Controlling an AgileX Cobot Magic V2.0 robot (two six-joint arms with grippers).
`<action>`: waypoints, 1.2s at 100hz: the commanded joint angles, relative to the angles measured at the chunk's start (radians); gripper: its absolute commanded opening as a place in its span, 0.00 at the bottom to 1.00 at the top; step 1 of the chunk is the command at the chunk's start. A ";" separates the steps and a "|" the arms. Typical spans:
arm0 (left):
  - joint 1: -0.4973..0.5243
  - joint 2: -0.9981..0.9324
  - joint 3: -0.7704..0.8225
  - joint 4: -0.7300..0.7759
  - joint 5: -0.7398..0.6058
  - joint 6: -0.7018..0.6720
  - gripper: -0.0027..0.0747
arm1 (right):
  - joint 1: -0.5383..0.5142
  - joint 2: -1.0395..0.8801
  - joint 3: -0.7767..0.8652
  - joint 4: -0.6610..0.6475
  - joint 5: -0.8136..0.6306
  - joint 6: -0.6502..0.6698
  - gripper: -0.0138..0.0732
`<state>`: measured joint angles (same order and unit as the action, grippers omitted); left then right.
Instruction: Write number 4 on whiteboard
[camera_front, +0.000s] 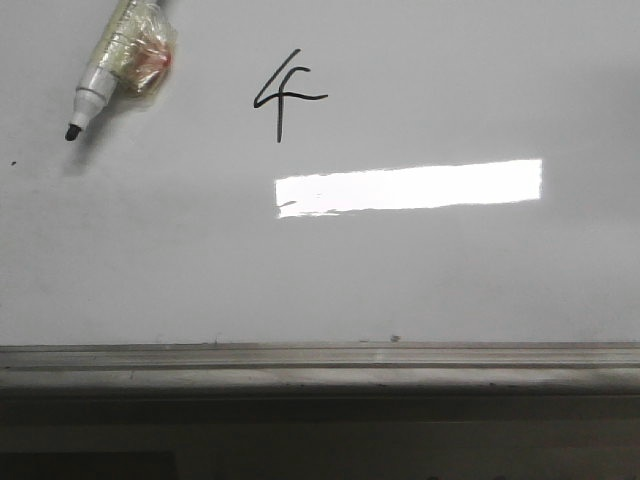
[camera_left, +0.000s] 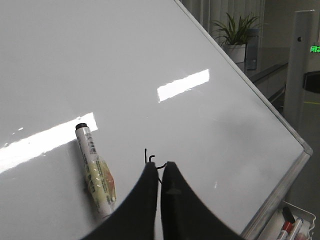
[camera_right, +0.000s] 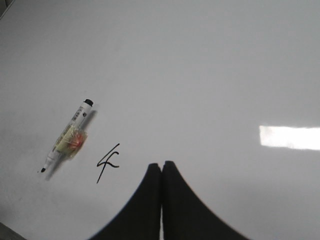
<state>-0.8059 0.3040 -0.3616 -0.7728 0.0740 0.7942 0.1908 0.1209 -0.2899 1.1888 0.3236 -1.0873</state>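
Glossy pale whiteboard (camera_front: 120, 260) fills every view, a black number 4 (camera_front: 284, 96) drawn on it and a capless marker (camera_front: 115, 62) lying beside that. Both the left gripper (camera_left: 160, 169) and right gripper (camera_right: 161, 167) have jaws pressed together, empty, the 4 just past them. Only the left wrist view shows a potted plant (camera_left: 237, 35) and a tray (camera_left: 306, 214) of markers beyond the board's edge.

A hand-drawn black number 4 (camera_front: 285, 95) stands on the whiteboard (camera_front: 450, 280). The marker's (camera_front: 115, 60) label print is too small to read, as is a distant green sign (camera_left: 315, 49).
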 joint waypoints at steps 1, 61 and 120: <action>0.001 -0.052 0.021 -0.012 -0.074 0.005 0.01 | -0.005 -0.051 0.021 0.011 -0.046 -0.014 0.08; 0.001 -0.144 0.076 -0.046 -0.106 0.005 0.01 | -0.005 -0.106 0.100 0.011 -0.077 -0.014 0.08; 0.001 -0.144 0.076 -0.046 -0.106 0.005 0.01 | -0.005 -0.106 0.100 0.011 -0.077 -0.014 0.08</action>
<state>-0.8059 0.1519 -0.2589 -0.8100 0.0287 0.7979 0.1908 0.0041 -0.1657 1.1851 0.2838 -1.0894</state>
